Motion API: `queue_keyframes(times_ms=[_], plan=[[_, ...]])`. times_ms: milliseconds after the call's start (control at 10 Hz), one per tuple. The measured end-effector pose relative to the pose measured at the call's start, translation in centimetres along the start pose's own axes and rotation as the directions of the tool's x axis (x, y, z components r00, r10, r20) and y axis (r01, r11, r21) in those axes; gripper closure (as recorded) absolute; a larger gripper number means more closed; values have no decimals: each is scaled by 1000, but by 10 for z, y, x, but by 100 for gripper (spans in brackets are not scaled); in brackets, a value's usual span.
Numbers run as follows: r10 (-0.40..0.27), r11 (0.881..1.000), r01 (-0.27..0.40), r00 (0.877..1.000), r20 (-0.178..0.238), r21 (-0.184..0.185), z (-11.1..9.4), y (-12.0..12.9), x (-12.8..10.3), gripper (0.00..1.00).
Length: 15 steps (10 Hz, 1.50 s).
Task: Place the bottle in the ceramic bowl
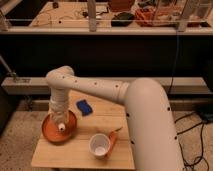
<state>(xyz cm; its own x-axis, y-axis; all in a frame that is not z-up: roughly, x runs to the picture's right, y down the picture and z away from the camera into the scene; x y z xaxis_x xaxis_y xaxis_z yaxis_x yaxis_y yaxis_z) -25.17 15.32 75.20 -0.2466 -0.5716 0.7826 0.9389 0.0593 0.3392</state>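
- pincer (60,119) low over the ceramic bowl (49,135); can't tell its grip state
- bottle (61,127): pale, round white cap, at pincer tip, within the bowl's rim
- bowl: shallow, round, terracotta, on wooden desk (75,152)

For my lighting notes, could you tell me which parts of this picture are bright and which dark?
In the camera view, the wooden table, the ceramic bowl and the tool over it are warmly lit; the band behind is nearly black; the far workbench is bright.
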Motion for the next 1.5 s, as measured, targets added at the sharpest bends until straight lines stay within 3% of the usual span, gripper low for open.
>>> queue_keyframes(times_ms=[400,600,1500], plan=[[4,1000,-4,1000,4,-3,1,2,0,70],[5,1000,-5,1000,5,-4,1,1,0,77],[11,1000,-11,1000,11,-10,2,3,1,77]])
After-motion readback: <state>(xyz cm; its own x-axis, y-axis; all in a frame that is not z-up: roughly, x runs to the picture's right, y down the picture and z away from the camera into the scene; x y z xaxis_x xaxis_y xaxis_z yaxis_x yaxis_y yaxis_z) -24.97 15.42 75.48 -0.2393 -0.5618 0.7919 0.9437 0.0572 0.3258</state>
